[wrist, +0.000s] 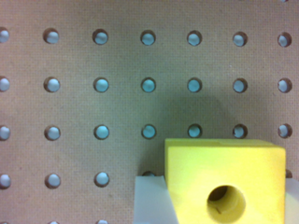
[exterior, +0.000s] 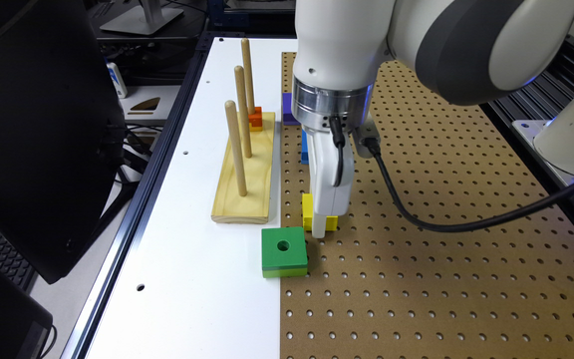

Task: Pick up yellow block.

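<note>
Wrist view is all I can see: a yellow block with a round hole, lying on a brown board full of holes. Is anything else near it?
Observer: Yes. A green block of the same shape lies just in front of the yellow block, toward the exterior camera.
Operator: Where might such blocks go?
Observer: Perhaps on the pale wooden base with three upright pegs. It stands on the white tabletop, at the exterior view's left.
Operator: Is any block on it already?
Observer: A small orange block sits at the foot of the farthest peg.
</note>
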You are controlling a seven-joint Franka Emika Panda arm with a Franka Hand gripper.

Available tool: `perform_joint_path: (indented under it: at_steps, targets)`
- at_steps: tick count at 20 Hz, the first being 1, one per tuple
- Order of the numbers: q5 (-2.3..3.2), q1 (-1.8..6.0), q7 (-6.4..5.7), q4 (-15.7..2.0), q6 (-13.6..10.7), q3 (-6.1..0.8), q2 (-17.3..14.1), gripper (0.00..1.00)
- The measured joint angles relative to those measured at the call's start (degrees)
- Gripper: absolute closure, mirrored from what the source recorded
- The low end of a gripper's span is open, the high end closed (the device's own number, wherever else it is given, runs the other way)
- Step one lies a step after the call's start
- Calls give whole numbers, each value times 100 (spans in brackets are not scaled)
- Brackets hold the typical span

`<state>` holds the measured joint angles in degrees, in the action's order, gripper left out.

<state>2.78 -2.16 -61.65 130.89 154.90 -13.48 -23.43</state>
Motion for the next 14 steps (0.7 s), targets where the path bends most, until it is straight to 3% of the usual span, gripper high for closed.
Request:
perform_joint_path:
  at_steps: [4, 10, 14]
  targets:
    - [0, 0, 0, 4, -91, 0, 130, 100]
    - [-4, -3, -13, 19, -711, -30, 749, 100]
    - [-4, -3, -13, 22, -768, -35, 816, 100]
